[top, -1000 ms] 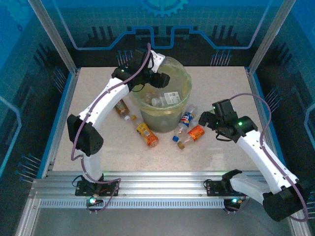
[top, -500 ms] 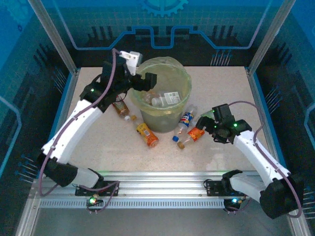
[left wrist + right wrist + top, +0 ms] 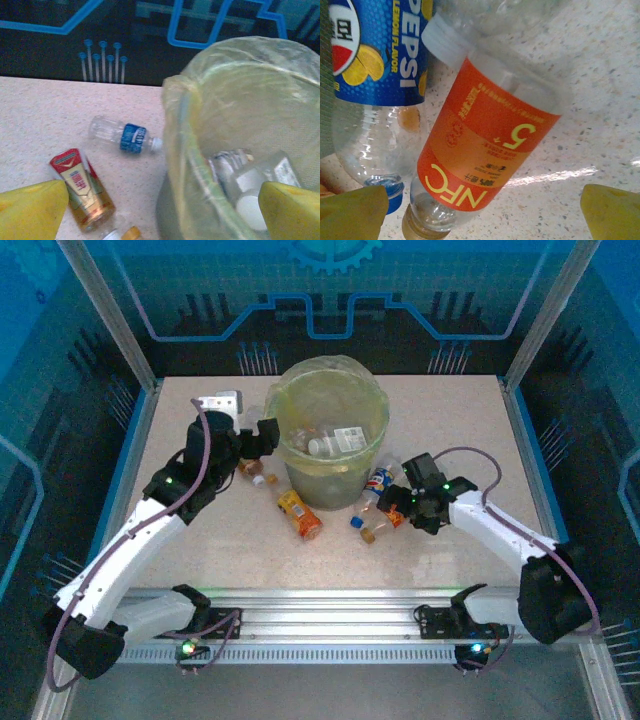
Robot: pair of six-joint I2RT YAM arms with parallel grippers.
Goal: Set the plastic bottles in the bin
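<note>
The bin [image 3: 345,390] stands at mid-table, a yellow-green bucket with a bag liner, and holds several bottles [image 3: 330,443]. Just left of its rim hangs my left gripper [image 3: 262,438], open and empty. In the left wrist view the gripper [image 3: 162,220] straddles the bin's rim [image 3: 186,115], above a brown red-labelled bottle [image 3: 82,192] and a clear blue-labelled bottle [image 3: 125,137]. My right gripper [image 3: 393,502] is open and low over an orange-labelled NFC bottle [image 3: 485,155], which lies between its fingers [image 3: 352,212] untouched. A Pepsi bottle [image 3: 375,65] lies beside it.
An orange bottle [image 3: 299,514] lies in front of the bin, with capped bottle necks nearby. The Pepsi bottle [image 3: 377,483] leans against the bin's right foot. A metal frame and blue walls fence the table.
My left arm drew back from over the bin to its left side and rose a little, jaws opening. My right gripper slid left onto the orange-labelled bottle.
</note>
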